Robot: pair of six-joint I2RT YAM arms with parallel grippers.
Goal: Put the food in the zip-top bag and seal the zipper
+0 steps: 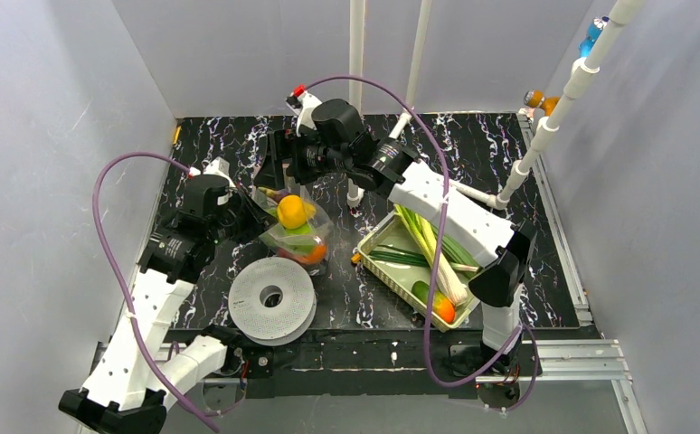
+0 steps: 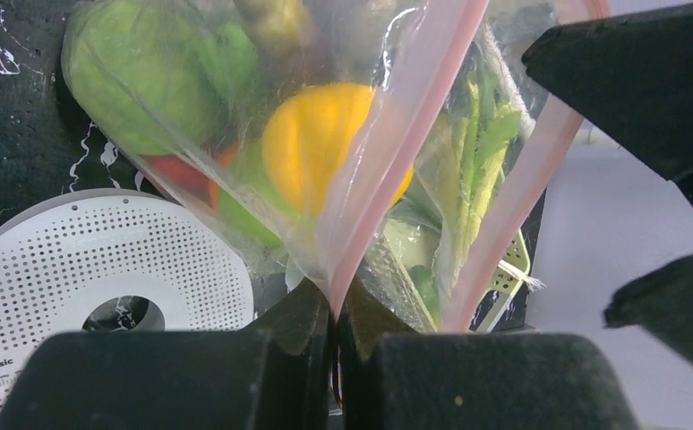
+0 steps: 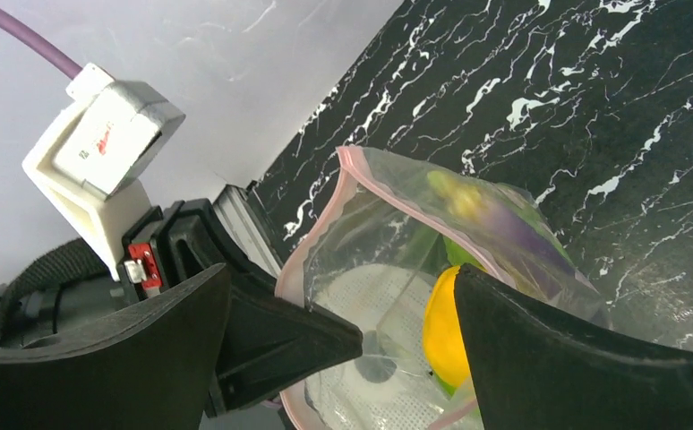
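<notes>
The zip-top bag (image 1: pixel 303 237) stands on the black table, holding food: a yellow-orange fruit (image 1: pixel 291 212), green pieces and a red one. My left gripper (image 1: pixel 251 213) is shut on the bag's left mouth edge. In the left wrist view its jaws (image 2: pixel 338 300) pinch the pink zipper (image 2: pixel 419 107), with a yellow fruit (image 2: pixel 325 143) and a green piece (image 2: pixel 137 81) behind the plastic. My right gripper (image 1: pixel 272 176) hovers at the bag's far side. In the right wrist view it (image 3: pixel 343 269) stands wide open around the open bag mouth (image 3: pixel 325 224), holding nothing.
A pale green tray (image 1: pixel 375 237) to the right of the bag holds leeks (image 1: pixel 432 249), thin green stalks and a green-and-orange fruit (image 1: pixel 443 311). A white perforated spool (image 1: pixel 288 312) lies in front of the bag. Grey walls close in the left, right and back.
</notes>
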